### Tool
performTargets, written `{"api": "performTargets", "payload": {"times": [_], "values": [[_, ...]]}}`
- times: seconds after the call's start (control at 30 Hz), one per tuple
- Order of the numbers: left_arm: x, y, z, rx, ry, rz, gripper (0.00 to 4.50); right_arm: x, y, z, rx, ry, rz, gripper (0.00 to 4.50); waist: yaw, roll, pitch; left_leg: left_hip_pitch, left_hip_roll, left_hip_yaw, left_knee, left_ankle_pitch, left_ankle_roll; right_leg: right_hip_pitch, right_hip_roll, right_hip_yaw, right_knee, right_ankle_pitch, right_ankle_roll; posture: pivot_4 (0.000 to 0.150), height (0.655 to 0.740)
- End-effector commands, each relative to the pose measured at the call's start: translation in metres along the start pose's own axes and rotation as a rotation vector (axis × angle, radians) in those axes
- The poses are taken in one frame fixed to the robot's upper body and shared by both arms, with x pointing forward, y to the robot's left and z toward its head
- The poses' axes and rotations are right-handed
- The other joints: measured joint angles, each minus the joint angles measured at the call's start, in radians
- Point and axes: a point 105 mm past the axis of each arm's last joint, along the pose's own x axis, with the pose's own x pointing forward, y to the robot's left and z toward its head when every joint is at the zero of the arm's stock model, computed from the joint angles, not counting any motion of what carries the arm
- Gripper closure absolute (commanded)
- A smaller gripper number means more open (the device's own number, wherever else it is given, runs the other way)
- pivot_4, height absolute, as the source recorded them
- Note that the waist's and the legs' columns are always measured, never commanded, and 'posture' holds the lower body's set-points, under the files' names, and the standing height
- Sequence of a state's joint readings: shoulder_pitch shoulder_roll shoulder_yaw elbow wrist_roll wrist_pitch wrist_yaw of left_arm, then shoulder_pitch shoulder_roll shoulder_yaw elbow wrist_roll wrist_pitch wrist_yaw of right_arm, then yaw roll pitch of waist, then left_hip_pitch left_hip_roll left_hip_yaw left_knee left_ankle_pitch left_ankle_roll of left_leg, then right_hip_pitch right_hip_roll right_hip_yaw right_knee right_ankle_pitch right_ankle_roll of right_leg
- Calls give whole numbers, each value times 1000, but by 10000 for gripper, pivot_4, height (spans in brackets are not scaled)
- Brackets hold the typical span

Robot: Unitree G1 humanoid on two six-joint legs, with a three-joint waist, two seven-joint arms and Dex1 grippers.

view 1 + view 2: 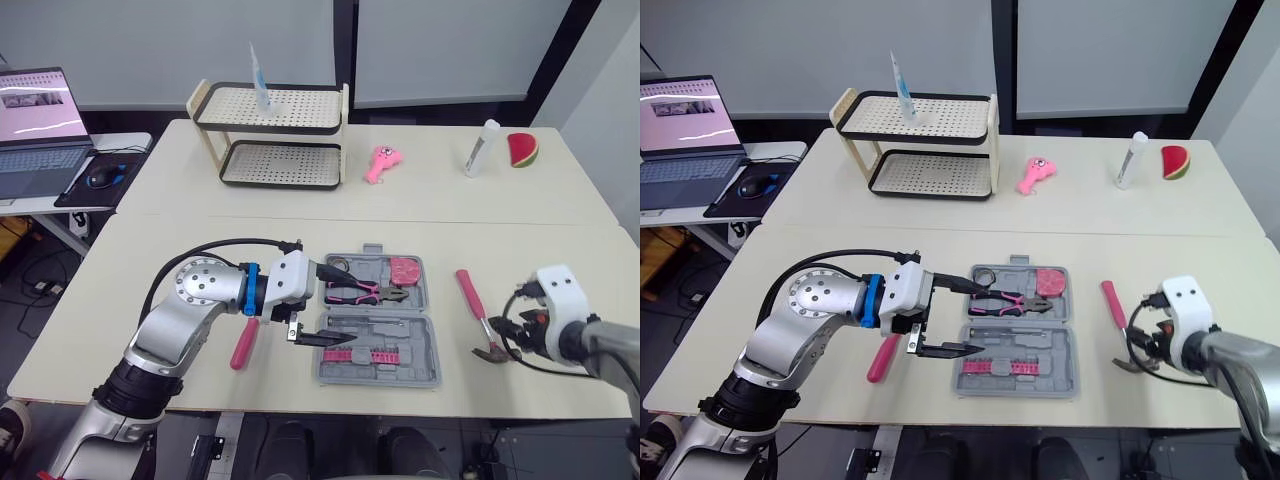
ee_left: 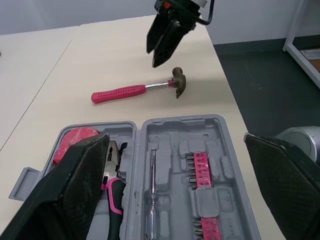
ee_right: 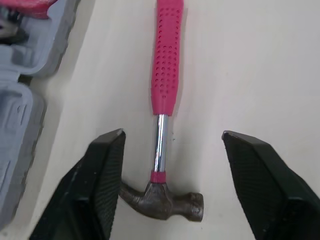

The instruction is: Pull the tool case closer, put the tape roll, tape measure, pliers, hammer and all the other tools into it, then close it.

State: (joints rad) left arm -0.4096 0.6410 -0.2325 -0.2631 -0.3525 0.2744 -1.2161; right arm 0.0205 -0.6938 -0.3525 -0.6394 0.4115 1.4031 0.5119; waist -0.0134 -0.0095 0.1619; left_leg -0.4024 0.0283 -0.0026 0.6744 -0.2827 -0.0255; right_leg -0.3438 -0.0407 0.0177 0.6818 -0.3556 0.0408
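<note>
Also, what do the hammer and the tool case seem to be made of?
Hammer: head looks like dull, dark brownish metal; the shaft is bright and mirror-like, likely polished steel; the pink dimpled grip is probably rubber or soft plastic. Tool case: matte grey moulded plastic, judging by its shaped recesses.

- You have a bare strip of table between the tool case point(image 1: 432, 375) and the hammer point(image 1: 468, 292).
- Your right gripper point(image 3: 170, 134) straddles the hammer's shaft, with room on both sides.
- Your left gripper point(image 1: 345, 305), spread wide, blocks the case's left edge.
- A pink-handled tool point(image 1: 243, 345) lies just left of the case.
</note>
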Motion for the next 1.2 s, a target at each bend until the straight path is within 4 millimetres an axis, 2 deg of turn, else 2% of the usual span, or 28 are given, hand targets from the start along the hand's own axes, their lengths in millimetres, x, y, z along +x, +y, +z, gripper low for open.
{"api": "performTargets", "payload": {"times": [0.03,0.17,0.27,0.33,0.47,0.6,0.73,0.97,1.07,1.13,1.2], "values": [[4,-2,8,35,-30,-18,0,-19,9,7,-151,-155,51,4861,4,0,0,0,0,0,0,0,0,0,0,0,0,0,0,1500,7400],[5,-3,8,34,-34,-23,0,-32,2,-9,-259,-158,11,4861,6,0,0,1,0,1,0,0,0,1,0,0,0,0,0,1500,7400],[5,-4,7,32,-36,-25,0,-38,3,-20,-210,-153,15,4861,6,0,0,2,1,0,0,0,0,2,2,0,0,0,0,1500,7400],[5,-3,7,32,-38,-27,0,-36,4,-20,-200,-161,8,4861,5,0,0,2,1,-1,0,0,0,2,2,0,0,0,0,1500,7400],[7,0,7,37,-45,-31,0,-21,6,-11,-134,-200,-13,4861,5,0,0,2,1,-1,0,0,0,2,2,0,0,0,0,1500,7400],[8,3,8,44,-50,-37,0,2,3,-9,-61,-194,-39,4861,7,0,0,2,0,-1,0,0,0,2,2,1,0,0,0,1500,7400],[9,3,9,48,-50,-39,0,24,0,-15,-32,-164,-66,4861,7,0,0,1,0,-1,0,0,0,1,2,1,0,0,0,1500,7400],[6,1,9,48,-39,-30,0,46,-3,-28,-35,-127,-93,4861,7,0,0,2,0,-1,0,0,0,1,2,1,0,0,0,1500,7400],[5,1,9,47,-37,-26,0,53,-4,-28,-3,-126,-109,10380,7,0,0,2,1,-1,0,0,0,1,2,1,0,0,0,1500,7400],[5,1,9,46,-36,-24,0,55,-5,-28,-1,-123,-115,17004,7,0,0,2,0,-1,0,0,0,1,2,1,0,0,0,1500,7400],[5,1,9,47,-35,-23,0,56,-7,-30,-3,-111,-121,21281,7,0,0,1,0,-1,0,0,0,1,2,1,0,0,0,1500,7400]]}}
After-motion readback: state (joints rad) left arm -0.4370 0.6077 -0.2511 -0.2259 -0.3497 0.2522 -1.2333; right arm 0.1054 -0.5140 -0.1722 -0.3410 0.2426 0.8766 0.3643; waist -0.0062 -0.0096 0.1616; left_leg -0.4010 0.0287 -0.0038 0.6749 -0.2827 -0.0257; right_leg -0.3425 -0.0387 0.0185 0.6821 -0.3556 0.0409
